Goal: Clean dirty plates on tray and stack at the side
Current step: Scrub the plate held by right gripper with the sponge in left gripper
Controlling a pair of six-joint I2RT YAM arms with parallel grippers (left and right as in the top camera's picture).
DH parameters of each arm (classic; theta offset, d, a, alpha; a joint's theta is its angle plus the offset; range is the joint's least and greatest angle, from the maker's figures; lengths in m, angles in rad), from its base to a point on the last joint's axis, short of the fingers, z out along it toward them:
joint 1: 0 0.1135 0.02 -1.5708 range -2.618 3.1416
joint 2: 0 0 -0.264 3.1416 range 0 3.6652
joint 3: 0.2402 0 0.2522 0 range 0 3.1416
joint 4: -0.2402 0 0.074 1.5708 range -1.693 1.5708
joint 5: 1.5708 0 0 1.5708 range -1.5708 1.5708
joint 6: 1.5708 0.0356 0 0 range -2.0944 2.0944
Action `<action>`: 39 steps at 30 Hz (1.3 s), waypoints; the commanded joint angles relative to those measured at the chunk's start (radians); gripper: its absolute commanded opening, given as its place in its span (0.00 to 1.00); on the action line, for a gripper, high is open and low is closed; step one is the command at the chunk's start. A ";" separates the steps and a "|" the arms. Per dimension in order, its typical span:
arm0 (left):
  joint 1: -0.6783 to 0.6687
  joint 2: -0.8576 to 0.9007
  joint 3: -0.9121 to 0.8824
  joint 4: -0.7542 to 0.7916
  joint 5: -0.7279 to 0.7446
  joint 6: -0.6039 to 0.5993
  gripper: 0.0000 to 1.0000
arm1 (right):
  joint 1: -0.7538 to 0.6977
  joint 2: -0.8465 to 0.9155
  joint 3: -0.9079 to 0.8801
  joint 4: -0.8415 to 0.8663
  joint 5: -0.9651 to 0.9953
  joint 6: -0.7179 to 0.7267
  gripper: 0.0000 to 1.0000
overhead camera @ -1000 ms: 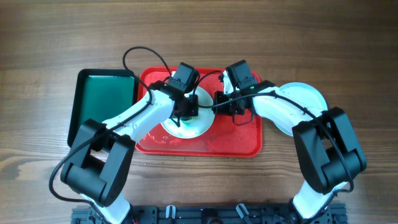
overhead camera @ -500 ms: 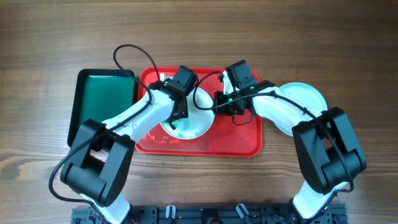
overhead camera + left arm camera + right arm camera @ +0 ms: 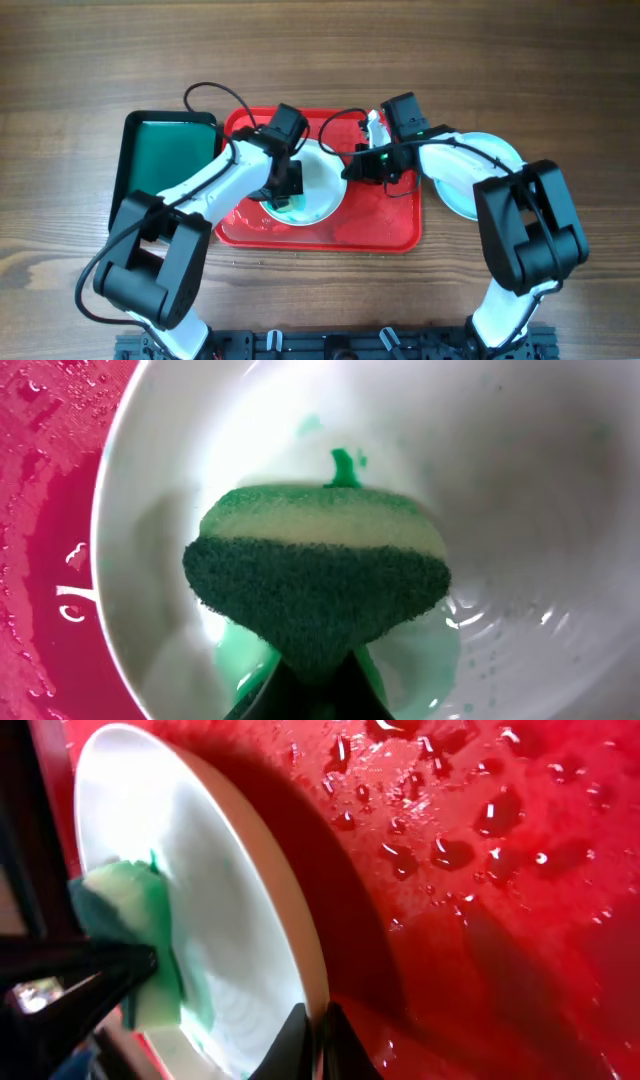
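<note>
A white plate (image 3: 318, 190) lies on the red tray (image 3: 390, 225), its right edge lifted. My right gripper (image 3: 350, 172) is shut on that rim; in the right wrist view the fingers pinch the plate's (image 3: 200, 890) edge at the gripper (image 3: 312, 1032). My left gripper (image 3: 284, 188) is shut on a green and yellow sponge (image 3: 315, 575), pressed into the plate (image 3: 520, 470). Green soapy smear (image 3: 415, 660) pools beside the sponge. The left gripper (image 3: 310, 690) itself is mostly hidden behind the sponge. The same sponge (image 3: 135, 945) shows in the right wrist view.
A dark green tray (image 3: 165, 165) sits left of the red tray. A pale plate (image 3: 495, 158) rests on the table to the right, partly under my right arm. The red tray's floor (image 3: 480, 850) is wet with droplets. Arm cables loop over the tray's far edge.
My left gripper has slid the sponge left and toward the near side of the plate. My right wrist has turned slightly in place, still holding the rim.
</note>
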 commanded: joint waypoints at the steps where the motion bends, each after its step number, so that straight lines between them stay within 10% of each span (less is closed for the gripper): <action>1: 0.011 0.007 -0.005 0.003 0.241 0.120 0.04 | 0.000 0.042 0.008 0.011 -0.083 -0.036 0.04; 11: -0.041 0.007 -0.005 0.117 0.321 0.036 0.04 | 0.002 0.041 0.008 0.020 -0.083 -0.032 0.04; 30: 0.027 0.117 0.004 0.097 -0.316 -0.058 0.04 | 0.003 0.041 0.008 0.020 -0.067 -0.018 0.04; 39: 0.016 0.117 0.026 0.028 -0.020 0.051 0.04 | 0.007 0.041 0.008 0.020 -0.060 -0.017 0.04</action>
